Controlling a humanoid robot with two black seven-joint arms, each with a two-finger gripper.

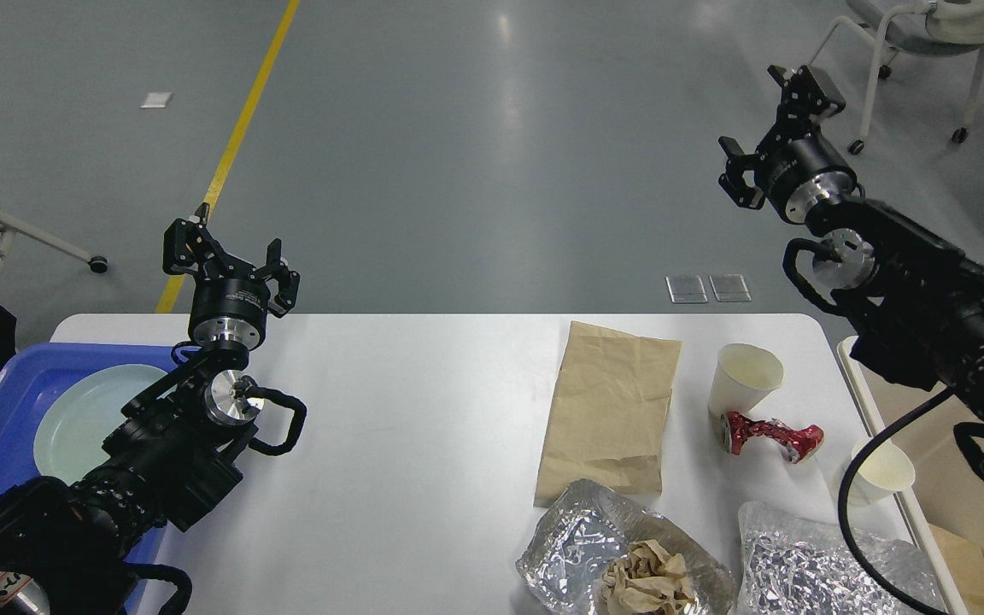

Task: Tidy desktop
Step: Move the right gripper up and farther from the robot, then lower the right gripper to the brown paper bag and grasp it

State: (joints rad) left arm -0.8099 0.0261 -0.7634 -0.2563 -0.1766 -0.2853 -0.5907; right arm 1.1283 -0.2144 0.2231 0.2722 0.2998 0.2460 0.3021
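The white desktop [407, 410] carries litter on its right half: a flat brown paper bag [612, 406], a white paper cup [744, 376], a crushed red can [770, 436] lying on its side, a second paper cup [881, 470], a foil tray holding crumpled brown paper [620, 559] and a crumpled foil sheet [825, 564]. My left gripper [231, 248] is open and empty above the table's far left edge. My right gripper [778, 120] is open and empty, raised high beyond the far right corner.
A blue plastic tray [5, 418] with a pale green plate [86, 418] in it sits at the left end. A beige bin [962, 478] stands off the right edge. Chairs [919, 43] stand on the grey floor behind.
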